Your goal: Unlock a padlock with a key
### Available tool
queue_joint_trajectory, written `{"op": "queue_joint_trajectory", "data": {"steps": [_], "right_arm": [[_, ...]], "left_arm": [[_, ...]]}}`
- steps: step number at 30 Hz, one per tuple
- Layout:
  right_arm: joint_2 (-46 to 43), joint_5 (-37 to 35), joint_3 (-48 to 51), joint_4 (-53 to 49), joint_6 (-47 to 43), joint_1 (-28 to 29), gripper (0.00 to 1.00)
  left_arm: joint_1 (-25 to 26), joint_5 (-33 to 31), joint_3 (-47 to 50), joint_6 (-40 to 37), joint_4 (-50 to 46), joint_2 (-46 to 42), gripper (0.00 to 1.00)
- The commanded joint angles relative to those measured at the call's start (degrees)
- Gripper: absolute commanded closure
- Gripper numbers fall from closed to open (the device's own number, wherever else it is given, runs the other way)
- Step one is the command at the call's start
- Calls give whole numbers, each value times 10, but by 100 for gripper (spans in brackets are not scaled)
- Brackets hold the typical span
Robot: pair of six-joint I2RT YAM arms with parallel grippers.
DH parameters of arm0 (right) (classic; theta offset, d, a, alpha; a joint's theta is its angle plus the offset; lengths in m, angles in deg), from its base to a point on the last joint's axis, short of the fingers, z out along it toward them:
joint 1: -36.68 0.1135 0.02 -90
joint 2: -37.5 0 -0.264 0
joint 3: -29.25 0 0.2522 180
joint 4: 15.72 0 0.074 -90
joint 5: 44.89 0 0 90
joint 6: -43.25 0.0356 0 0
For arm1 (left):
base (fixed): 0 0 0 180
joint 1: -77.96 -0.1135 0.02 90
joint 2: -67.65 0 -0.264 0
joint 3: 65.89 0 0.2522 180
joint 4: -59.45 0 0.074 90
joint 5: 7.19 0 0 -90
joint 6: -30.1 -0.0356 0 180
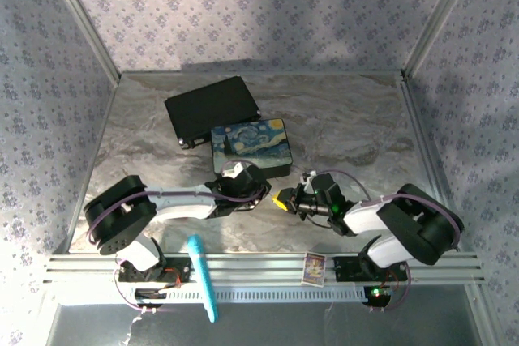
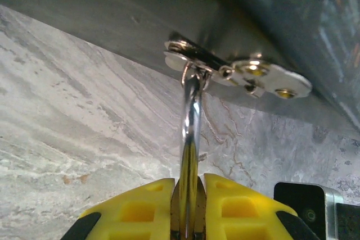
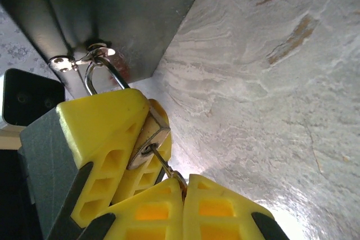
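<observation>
The small brass padlock hangs by its silver shackle from the metal hasp on the front of the painted box. My left gripper is shut on the padlock body, one yellow finger on each side. The same left gripper appears in the right wrist view, clamping the lock. A thin key has its blade in the keyhole at the padlock's bottom face. My right gripper is shut on the key's head. From above, the left gripper and right gripper meet in front of the box.
A black flat case lies behind the painted box at the back. A light blue tool and a small card rest on the rail at the near edge. The marbled tabletop lies open to the right.
</observation>
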Motion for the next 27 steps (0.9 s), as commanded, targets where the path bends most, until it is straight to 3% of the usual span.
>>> {"op": "queue_joint_trajectory", "data": {"steps": [1,8,27], "right_arm": [[15,10,-25,77,23,-8,100],[40,34,-37,121,59,-20,100],[136,55,-73,211,88,-9,100]], "left_arm": [[9,24,-3,-4,25,-18,95],[11,27,3,-13,25,-17,100],[12,51,10,-43,60,-32,100]]}}
